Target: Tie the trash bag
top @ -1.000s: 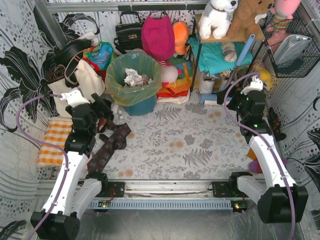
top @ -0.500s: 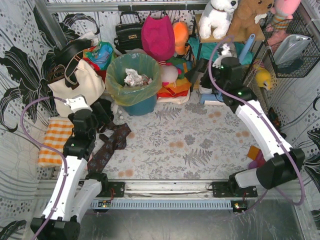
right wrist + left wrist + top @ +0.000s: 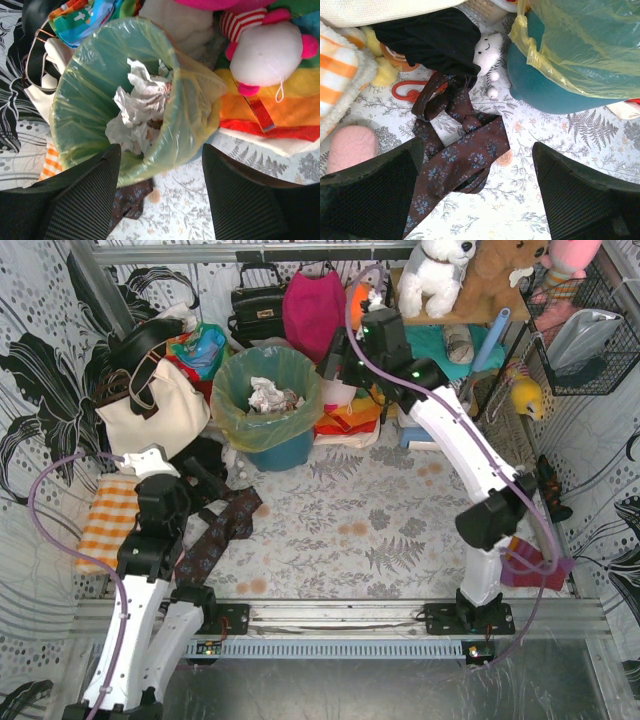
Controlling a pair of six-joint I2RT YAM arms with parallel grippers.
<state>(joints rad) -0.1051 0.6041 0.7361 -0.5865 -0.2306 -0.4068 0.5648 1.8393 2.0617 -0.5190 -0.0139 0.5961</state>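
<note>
The trash bag [image 3: 262, 400] is a thin yellow-green liner in a teal bin [image 3: 281, 452] at the back of the floor, its mouth wide open. Crumpled white paper [image 3: 268, 395] lies inside. My right gripper [image 3: 336, 352] hangs just right of the bag's rim. In the right wrist view the gripper [image 3: 160, 160] is open, with the trash bag [image 3: 100, 105] and paper [image 3: 137, 107] below and nothing between the fingers. My left gripper [image 3: 207, 478] is well above the floor at the bin's front left. It is open [image 3: 477, 150] over a tie, with the trash bag [image 3: 585, 45] and bin [image 3: 540, 87] at upper right.
A brown floral tie [image 3: 226, 525] [image 3: 465, 155] lies on the floral floor cloth. A cream tote [image 3: 150, 410] and an orange checked cloth [image 3: 105, 520] are at left. Bags, a pink-and-white plush [image 3: 270, 55] and rainbow fabric [image 3: 270, 112] crowd behind and right of the bin; a shelf [image 3: 440, 350] stands at right.
The right arm swung from the far right across to the back, ending beside the bag's right rim, and its jaws narrowed somewhat. The left arm drew back a little toward the near edge.
</note>
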